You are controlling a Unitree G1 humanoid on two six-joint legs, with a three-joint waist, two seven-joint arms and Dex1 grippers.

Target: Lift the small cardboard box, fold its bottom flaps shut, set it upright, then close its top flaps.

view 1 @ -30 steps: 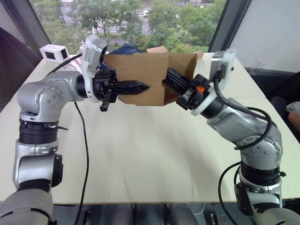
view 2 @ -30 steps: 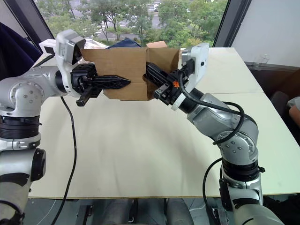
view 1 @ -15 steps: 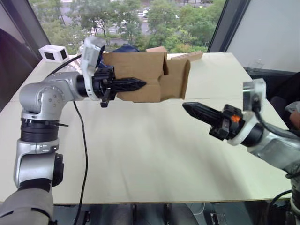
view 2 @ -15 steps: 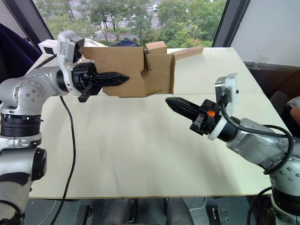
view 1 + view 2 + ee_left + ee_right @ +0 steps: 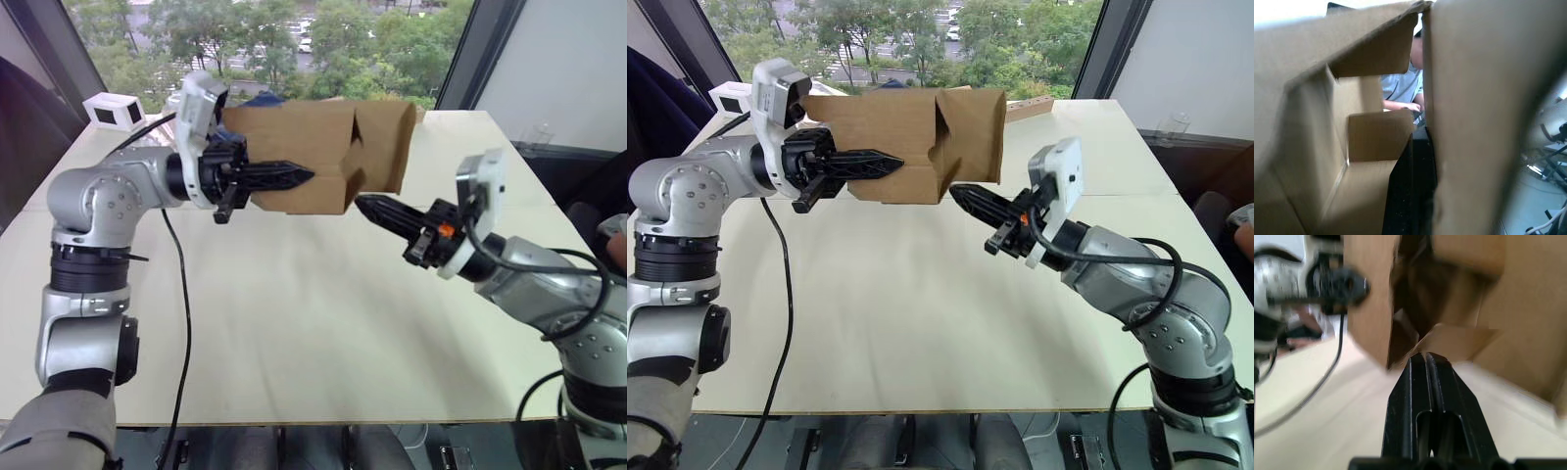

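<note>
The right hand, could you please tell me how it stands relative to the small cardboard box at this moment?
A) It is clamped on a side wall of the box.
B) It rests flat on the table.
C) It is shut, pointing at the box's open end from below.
C: the right hand, fingers together, points up at the open end of the small cardboard box, which the left hand holds above the table.

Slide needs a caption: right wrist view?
Shut right gripper pointing at a flap of the small cardboard box held aloft.

The small cardboard box (image 5: 313,157) hides the navy thing behind it and one left hand (image 5: 294,177) finger.
</note>
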